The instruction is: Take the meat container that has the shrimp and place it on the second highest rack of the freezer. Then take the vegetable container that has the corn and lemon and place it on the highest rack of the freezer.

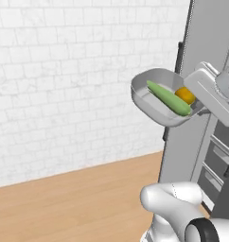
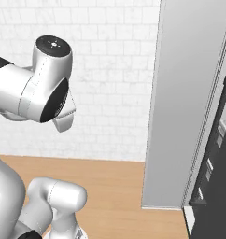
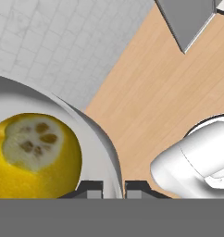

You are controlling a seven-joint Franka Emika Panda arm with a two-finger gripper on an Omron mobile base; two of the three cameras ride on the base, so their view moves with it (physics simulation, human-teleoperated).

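Left base view | claw pinches metal container rim | slim corn, round lemon

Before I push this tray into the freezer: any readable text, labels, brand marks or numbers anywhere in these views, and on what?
None: no words, numbers, brand marks or signs can be read in any view.
The vegetable container, the corn and the lemon carry no label.
The freezer panel and its dark door handle are plain.
The tiled wall and wood floor bear no markings.
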